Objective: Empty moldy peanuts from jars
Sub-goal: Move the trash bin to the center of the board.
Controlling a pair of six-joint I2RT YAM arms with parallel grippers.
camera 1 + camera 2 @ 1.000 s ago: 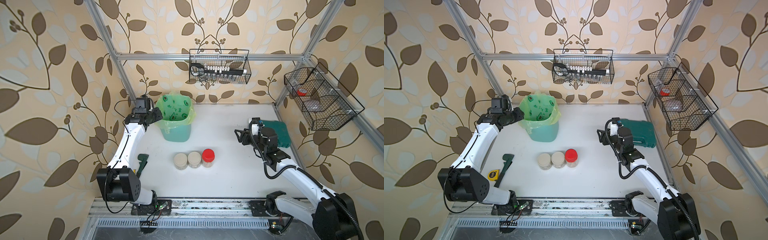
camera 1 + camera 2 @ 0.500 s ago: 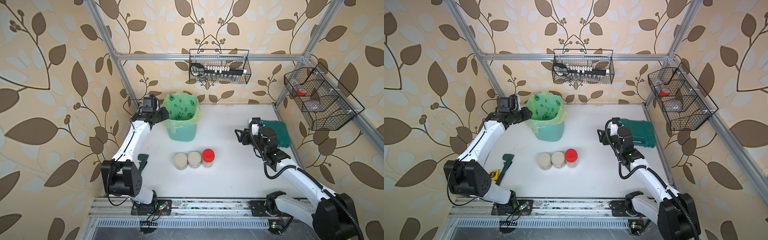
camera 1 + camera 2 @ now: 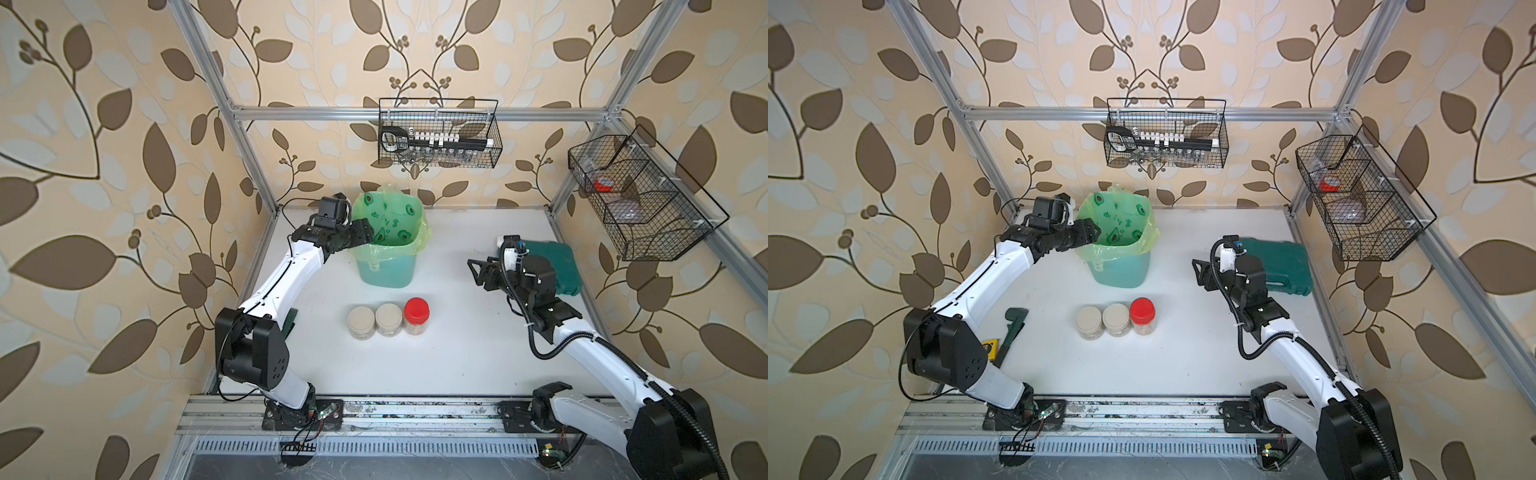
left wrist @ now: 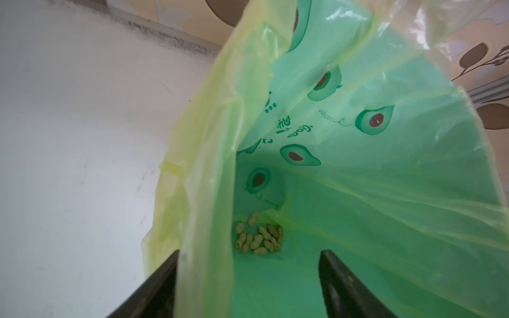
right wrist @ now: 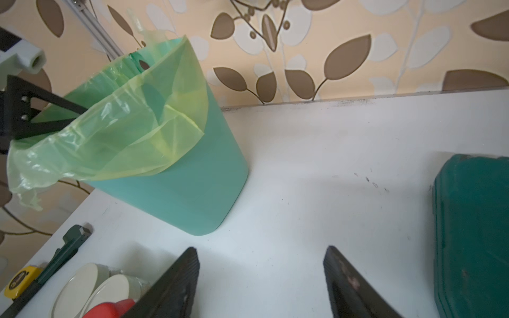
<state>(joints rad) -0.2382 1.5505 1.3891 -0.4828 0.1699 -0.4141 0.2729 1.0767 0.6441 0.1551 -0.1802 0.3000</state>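
Released, the left claw point(image 3: 369, 235) straddles the bin's point(image 3: 388, 272) rim by the desk's point(image 3: 457, 361) back edge — likely positioning it for peanuts point(image 4: 259, 238) — and the right claw point(image 3: 474, 272), spread empty, awaits lidded jars point(image 3: 388, 320).

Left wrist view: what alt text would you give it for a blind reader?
A small heap of pale peanuts lies at the bottom of a green bag printed with avocados. The left hand's two dark fingers stand open, one each side of the bag's near edge; white table alongside.
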